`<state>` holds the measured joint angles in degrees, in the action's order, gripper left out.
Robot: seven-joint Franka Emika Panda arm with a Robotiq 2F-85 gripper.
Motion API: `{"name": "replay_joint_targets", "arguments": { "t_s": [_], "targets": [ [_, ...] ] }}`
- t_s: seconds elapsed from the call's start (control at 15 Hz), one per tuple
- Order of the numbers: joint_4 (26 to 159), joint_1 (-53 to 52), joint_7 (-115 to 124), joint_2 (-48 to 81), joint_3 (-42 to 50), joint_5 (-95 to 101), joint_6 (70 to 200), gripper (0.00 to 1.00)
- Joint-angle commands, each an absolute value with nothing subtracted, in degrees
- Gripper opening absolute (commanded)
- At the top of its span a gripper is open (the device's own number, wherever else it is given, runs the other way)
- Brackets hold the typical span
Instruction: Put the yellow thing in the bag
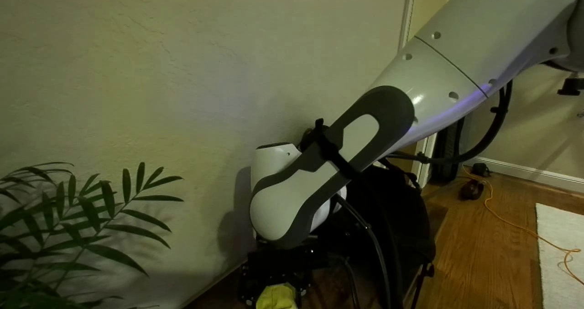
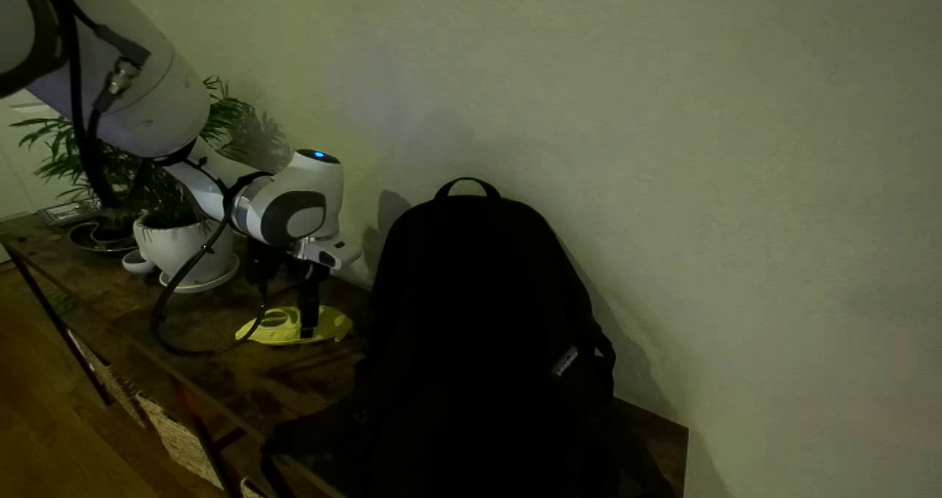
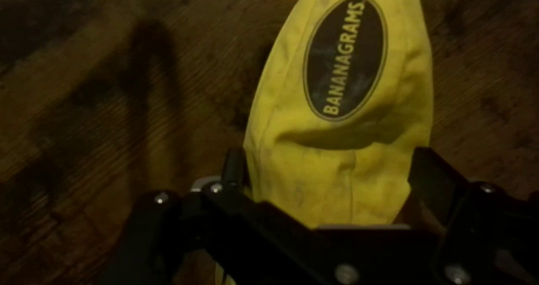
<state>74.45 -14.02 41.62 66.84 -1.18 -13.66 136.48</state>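
Observation:
The yellow thing is a soft banana-shaped pouch with a dark oval label, and it fills the middle of the wrist view (image 3: 337, 179). In an exterior view the yellow pouch (image 2: 335, 324) lies on the dark table. My gripper (image 3: 328, 167) has one finger at each long side of the pouch, which is creased between them, but the gripper is open. The far finger is hidden in an exterior view of the gripper (image 2: 309, 314). The bag, a large black backpack (image 2: 478, 321), stands upright on the table. The arm partly hides the bag (image 1: 397, 208) in an exterior view.
A white pot (image 2: 180, 251) with a leafy plant (image 1: 91, 227) stands on the table behind the arm. A small white dish (image 2: 137, 262) is beside it. The wall (image 2: 736, 189) rises behind the bag. The table's front edge (image 2: 158, 365) runs along the near side.

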Motion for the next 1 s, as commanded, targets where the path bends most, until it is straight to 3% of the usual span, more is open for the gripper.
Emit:
{"name": "replay_joint_targets", "arguments": {
  "t_s": [0.0, 0.33, 0.4, 0.53, 0.93],
  "targets": [
    [72.34, -13.78, 41.67, 68.7, -1.65, -13.47, 134.94, 1.0],
    [71.35, -13.86, 41.65, 69.93, -1.78, -13.46, 135.04, 1.0],
    [71.17, -13.78, 41.25, 69.91, -1.81, -13.32, 134.97, 0.75],
    [70.85, -13.68, 40.76, 69.83, -1.93, -13.29, 134.73, 0.69],
    [72.14, -13.39, 40.77, 68.34, -1.71, -13.55, 134.84, 0.31]
  ]
}}
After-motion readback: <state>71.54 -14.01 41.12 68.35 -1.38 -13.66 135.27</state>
